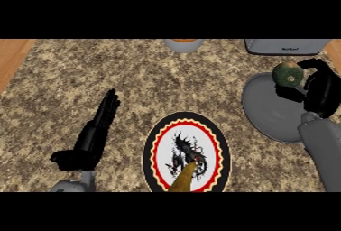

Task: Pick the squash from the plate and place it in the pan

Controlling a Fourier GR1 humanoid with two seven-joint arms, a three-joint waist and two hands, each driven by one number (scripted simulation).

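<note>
While the squash [288, 73] sits at the upper right of the head view, it is held by the right hand [321, 88], whose black fingers and thumb curl round its right and lower sides. The squash is rounded, dark green shading to a tan patch on its upper face. It lies over the far rim of the pan [266, 113], a grey round vessel at the right of the counter [100, 67]; whether it touches the pan's floor or hangs just above cannot be told. The grey right forearm rises from the lower right edge and crosses the pan's near right side.

The plate [156, 153] stands to the left of the pan, apart from it, at lower centre. It has a black rim, a red and yellow scalloped band and a white middle with a black figure. A brown-yellow handle-like object [183, 178] lies on the plate's near part, reaching to the lower edge of the view.

The left hand [93, 137] shows at the lower left, left of the plate, fingers straight and pointing away, thumb out to the side, holding nothing.

At the far edge stand a grey cylindrical container with an orange top [183, 44] and, to its right, a grey appliance [286, 46], both cut off. The counter top is speckled brown stone, with a wooden strip [13, 56] at its left.
</note>
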